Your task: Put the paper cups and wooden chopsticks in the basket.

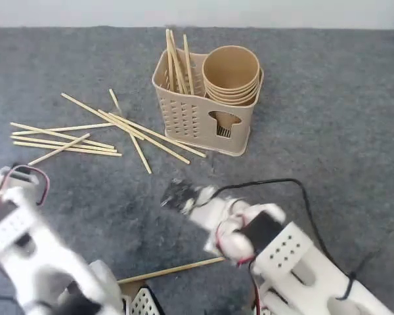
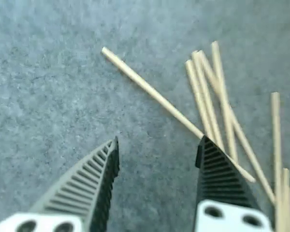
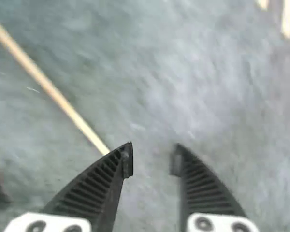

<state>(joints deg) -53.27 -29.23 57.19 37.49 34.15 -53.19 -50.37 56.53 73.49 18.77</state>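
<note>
Wooden chopsticks (image 1: 105, 134) lie loose on the carpet (image 1: 328, 131) beside the basket (image 1: 203, 115), paper cups (image 1: 231, 69) already inside. Left gripper (image 2: 157, 145) and right gripper (image 3: 152, 157) both spread, empty; chopstick pickup step, next lower and pinch one stick

Grey carpet (image 1: 328, 98), pale wall (image 1: 184, 12)

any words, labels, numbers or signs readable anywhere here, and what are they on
None: no words, numbers or signs can be read in any view. The basket, the stacked paper cups and the loose wooden chopsticks show plain surfaces with no print.
</note>
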